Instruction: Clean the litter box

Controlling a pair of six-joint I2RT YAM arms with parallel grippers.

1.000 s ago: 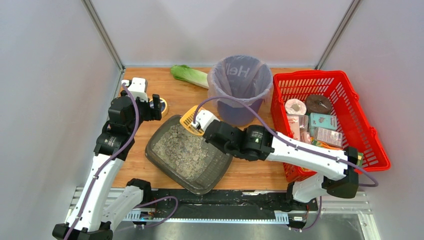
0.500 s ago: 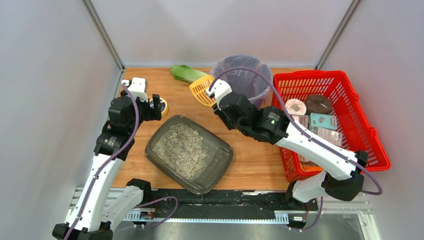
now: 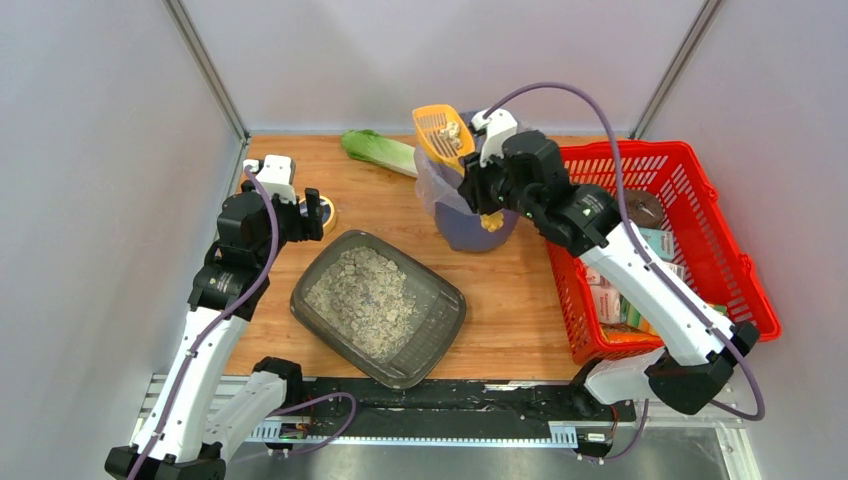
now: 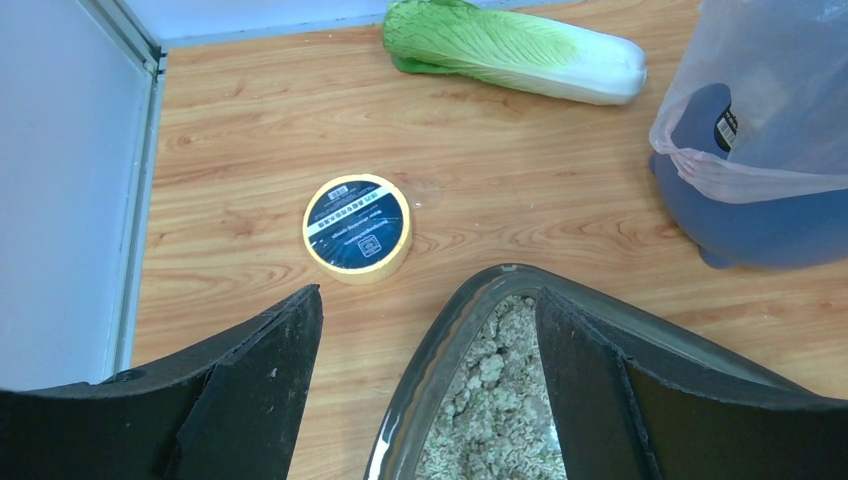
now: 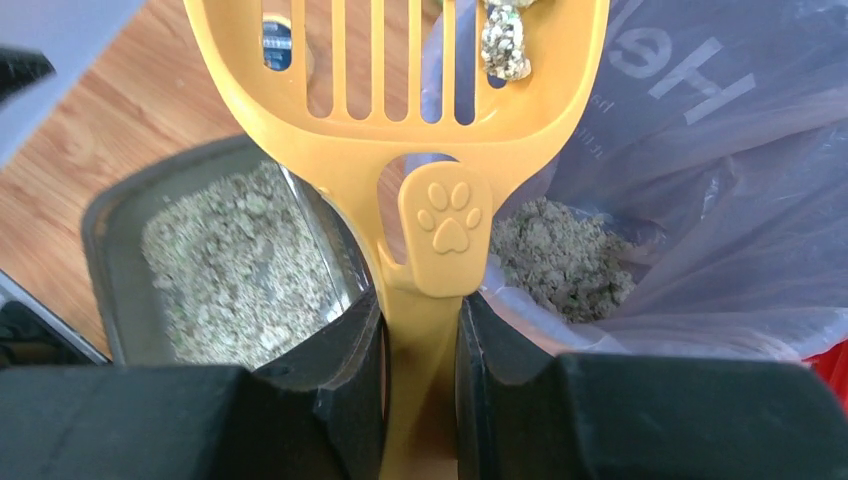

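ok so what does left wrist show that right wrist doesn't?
Left wrist only: a clear view of the yellow tape roll and cabbage on the table. Right wrist only: yellow scoop clamped in the right pincer, a clump on its slots, litter inside the bag-lined bin. Both: litter box and the bin.

A green napa cabbage [image 4: 515, 50] lies at the far edge of the wooden table [image 3: 510, 300], a roll of yellow tape [image 4: 357, 224] lies flat at the far left, and a red mesh basket [image 3: 660, 165] with small packages and a dark round thing inside stands on the right.
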